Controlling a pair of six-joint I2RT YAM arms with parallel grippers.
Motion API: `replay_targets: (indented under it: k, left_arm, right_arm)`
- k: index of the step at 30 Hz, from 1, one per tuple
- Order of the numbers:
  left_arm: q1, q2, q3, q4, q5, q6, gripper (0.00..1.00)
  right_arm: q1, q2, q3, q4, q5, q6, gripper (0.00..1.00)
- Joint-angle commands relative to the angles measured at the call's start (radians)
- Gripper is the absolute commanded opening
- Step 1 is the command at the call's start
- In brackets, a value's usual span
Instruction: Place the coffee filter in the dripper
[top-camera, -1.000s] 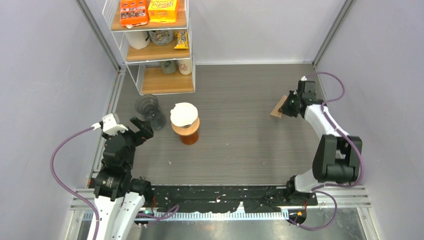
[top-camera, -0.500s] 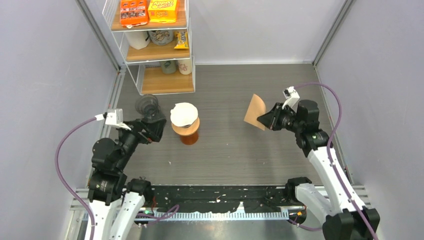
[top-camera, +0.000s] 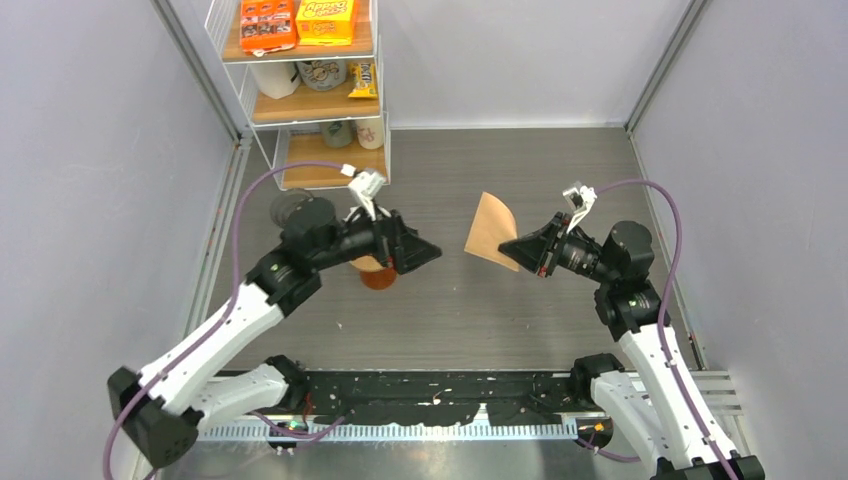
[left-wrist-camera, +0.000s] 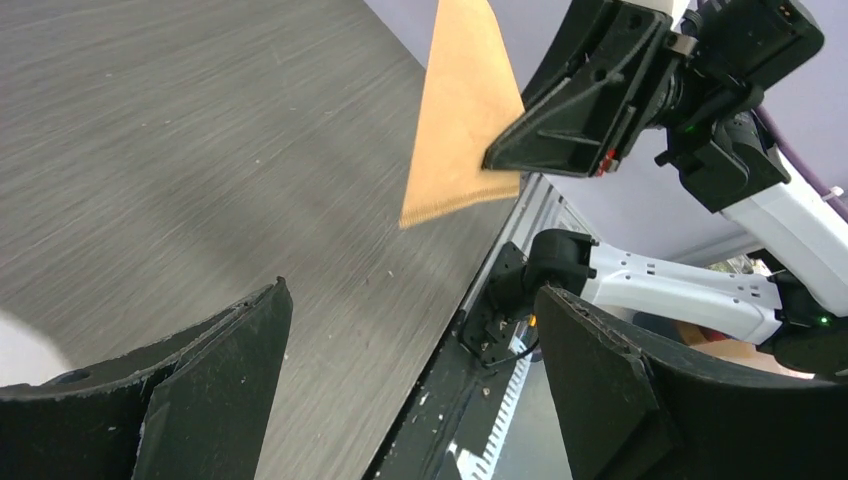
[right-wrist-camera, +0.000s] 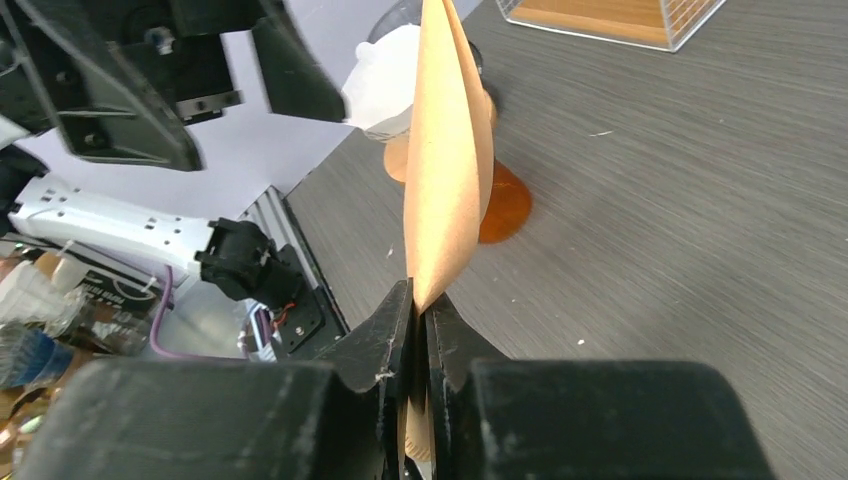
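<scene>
Right gripper (top-camera: 522, 250) pinched shut on seam of brown paper cone filter (top-camera: 488, 228), aloft centre frame. Left gripper (top-camera: 422, 254) wide open, empty, facing it, probably to spread it. Amber plastic dripper (top-camera: 378, 277) lower-left, under left arm.

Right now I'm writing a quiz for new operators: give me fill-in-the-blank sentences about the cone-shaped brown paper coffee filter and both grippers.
The right gripper pinches the brown paper coffee filter, while the left gripper holds ___.
The left gripper's jaws stand ___.
The orange dripper carries a ___ paper liner.
Missing words: nothing; open; white.
</scene>
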Motion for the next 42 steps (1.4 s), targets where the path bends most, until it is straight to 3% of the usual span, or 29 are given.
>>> replay_targets:
  k: [1,7,15,24,28,29,33,34,36,42]
  left_arm:
    - [-0.037,0.168,0.097,0.198,0.086,-0.010,1.00]
    - [-0.084,0.345,0.193,0.240,0.114,-0.027,0.98]
    - [-0.136,0.472,0.258,0.297,0.197,-0.073,0.75]
    - [-0.155,0.488,0.256,0.272,0.208,-0.062,0.30]
    - [-0.155,0.486,0.263,0.252,0.203,-0.040,0.01]
    - [-0.155,0.487,0.267,0.238,0.204,-0.028,0.00]
    - [-0.155,0.471,0.271,0.189,0.205,0.061,0.00]
    - [-0.155,0.467,0.276,0.164,0.205,0.094,0.00]
    - [-0.155,0.460,0.296,0.090,0.221,0.175,0.00]
    - [-0.155,0.437,0.330,-0.093,0.285,0.458,0.00]
  right_arm:
    - [0.004,0.001,-0.032,0.193,-0.079,0.118,0.15]
    - [0.005,-0.002,-0.055,0.260,-0.079,0.181,0.15]
    - [0.006,-0.009,-0.071,0.284,-0.065,0.216,0.15]
    - [0.005,0.007,-0.078,0.283,-0.036,0.213,0.16]
    - [0.005,0.011,-0.078,0.289,-0.039,0.223,0.18]
    - [0.005,0.007,-0.078,0.289,-0.038,0.224,0.20]
    - [0.004,-0.012,-0.075,0.265,-0.025,0.216,0.41]
    - [0.004,-0.020,-0.072,0.256,-0.020,0.211,0.55]
    - [0.005,-0.036,-0.067,0.204,0.004,0.172,0.69]
    - [0.003,-0.109,-0.051,-0.049,0.236,0.043,0.87]
